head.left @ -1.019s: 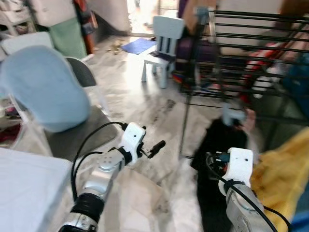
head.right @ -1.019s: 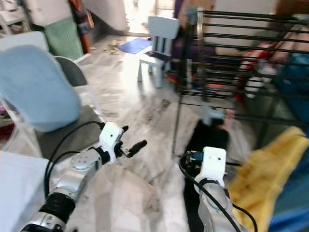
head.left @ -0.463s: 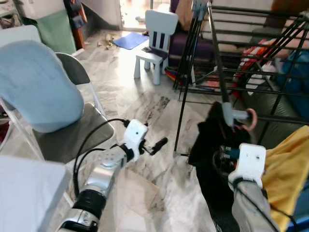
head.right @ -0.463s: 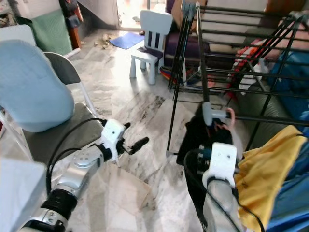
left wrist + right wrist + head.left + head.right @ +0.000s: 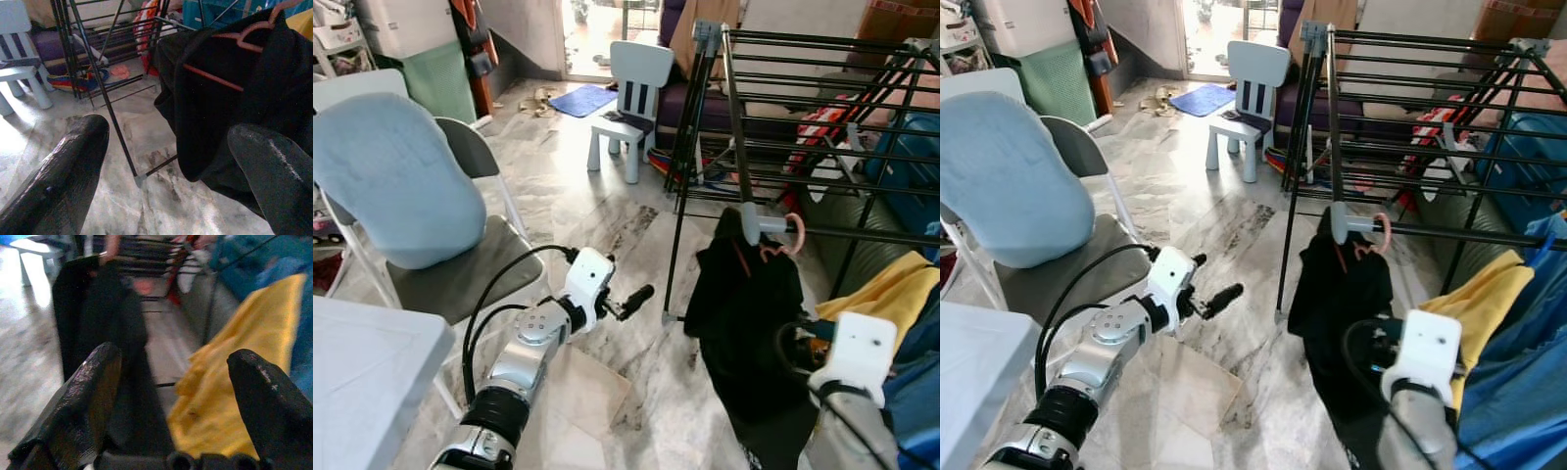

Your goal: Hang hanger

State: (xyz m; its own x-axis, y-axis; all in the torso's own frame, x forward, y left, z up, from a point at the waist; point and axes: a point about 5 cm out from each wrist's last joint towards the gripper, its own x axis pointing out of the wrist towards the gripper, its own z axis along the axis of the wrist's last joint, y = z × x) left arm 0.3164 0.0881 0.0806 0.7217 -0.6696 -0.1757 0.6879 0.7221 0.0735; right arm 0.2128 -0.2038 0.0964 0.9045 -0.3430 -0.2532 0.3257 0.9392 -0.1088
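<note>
Right gripper: fingers spread, released, nothing held, facing black garment and yellow cloth. Left gripper: fingers apart, empty, held over floor beside rack. Pink hanger carrying the black garment hangs hooked on drying rack lower rail.

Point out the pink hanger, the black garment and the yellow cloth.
pink plastic hanger (image 5: 795,233), left eye view, hook over rail.
black garment (image 5: 744,313), left eye view, middle of its front.
yellow cloth (image 5: 1477,302), right eye view, upper fold.
</note>
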